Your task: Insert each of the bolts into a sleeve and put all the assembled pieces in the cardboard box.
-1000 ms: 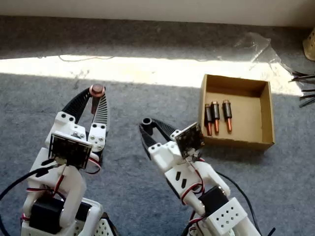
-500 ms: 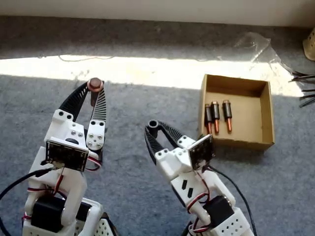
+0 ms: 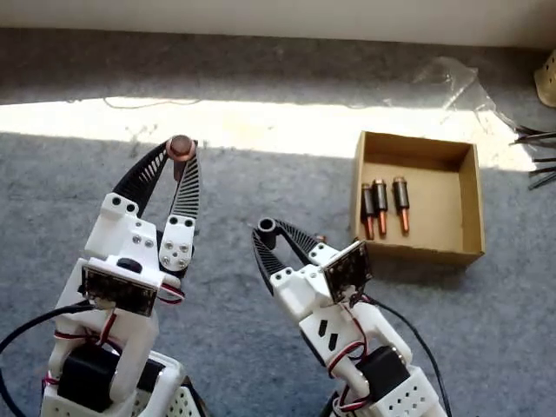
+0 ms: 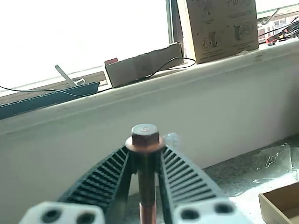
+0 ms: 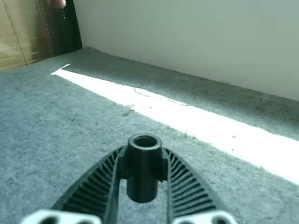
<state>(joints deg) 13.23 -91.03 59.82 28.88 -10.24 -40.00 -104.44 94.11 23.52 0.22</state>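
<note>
My left gripper (image 3: pixel 181 159) is shut on a copper bolt (image 3: pixel 181 149), held upright with its flanged head above the fingertips; up close the bolt (image 4: pixel 145 168) stands between the ribbed fingers of the left gripper (image 4: pixel 145 161). My right gripper (image 3: pixel 271 233) is shut on a black sleeve (image 3: pixel 266 228), its open bore facing up, as the sleeve (image 5: pixel 143 165) shows in the right gripper (image 5: pixel 143 170). The two grippers sit apart above the grey carpet. The cardboard box (image 3: pixel 466 204) at the right holds three assembled pieces (image 3: pixel 382 206) lying side by side.
A bright sunlit strip (image 3: pixel 261 122) crosses the carpet beyond the grippers. Clear plastic wrap (image 3: pixel 452 82) lies behind the box, and dark cables (image 3: pixel 539 156) poke in at the right edge. A pale wall (image 5: pixel 210 32) runs along the far side.
The left gripper with the bolt has shifted slightly right and tilted. The right arm has swung, carrying the sleeve a little to the right and nearer than a second ago.
</note>
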